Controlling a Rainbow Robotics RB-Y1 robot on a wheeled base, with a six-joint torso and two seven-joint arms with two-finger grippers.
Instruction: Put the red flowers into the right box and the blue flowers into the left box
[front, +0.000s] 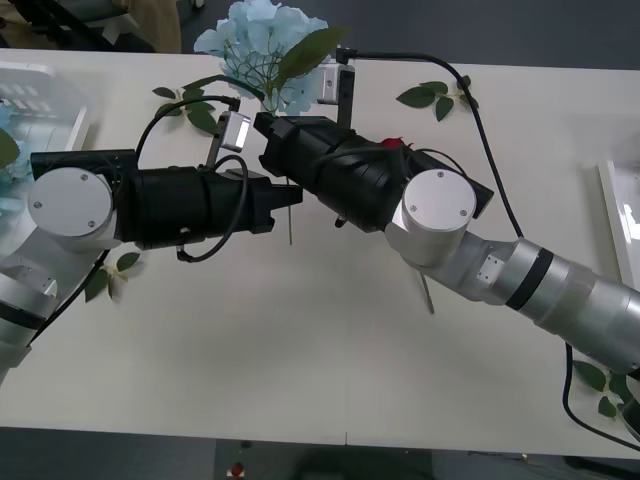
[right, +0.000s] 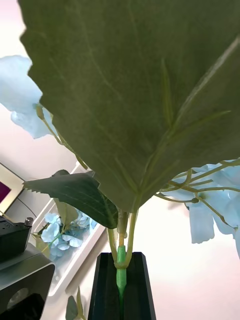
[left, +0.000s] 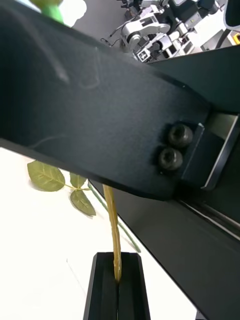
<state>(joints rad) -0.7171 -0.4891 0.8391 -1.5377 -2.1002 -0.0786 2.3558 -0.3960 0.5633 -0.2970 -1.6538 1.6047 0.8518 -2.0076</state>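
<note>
Blue flowers (right: 55, 232) already lie in the left box (right: 75, 265), while the right gripper (right: 121, 287) clamps another hydrangea stem (right: 121, 272) and the left gripper (left: 118, 287) pinches a yellowish stem (left: 114, 235).

**RB-Y1 arms: appearance**

Both arms: silver-grey links, white disc-capped joints with small dark screws, matte black forearm housings. Black cables loop over each wrist; one runs along the right arm. Small silver-white camera blocks sit near the wrists. Left gripper (left: 118, 287) and right gripper (right: 121, 290) have black, flat-faced fingers. Two black socket-head screws fasten a black bracket.
</note>
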